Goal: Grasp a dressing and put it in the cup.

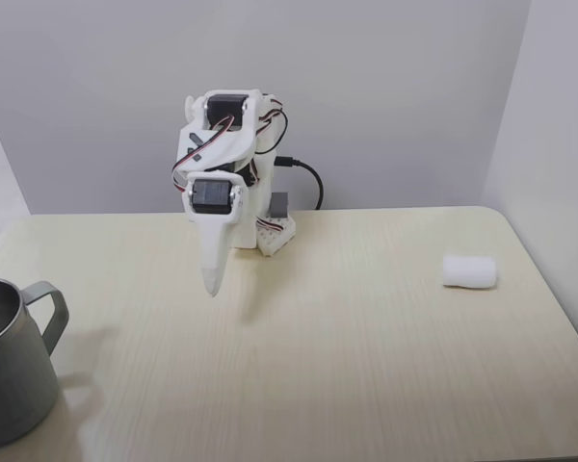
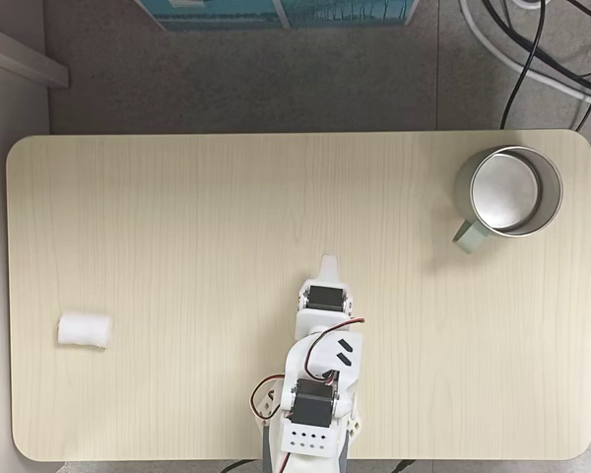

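My fingers [image 1: 211, 286] hang pressed together over the middle of the bench [image 1: 347, 366], holding nothing. The dressing [image 1: 469, 271] lies far right, and the cup [image 1: 10, 371] stands at the lower left.

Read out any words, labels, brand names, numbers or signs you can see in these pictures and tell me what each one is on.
No readable text in either fixed view.
Teal box on the floor past the table's far edge: white marks cut off by the picture edge, unreadable.
Robot arm: two dark slanted slots, no letters.
Metal mug, white dressing roll, wooden table: no print visible.
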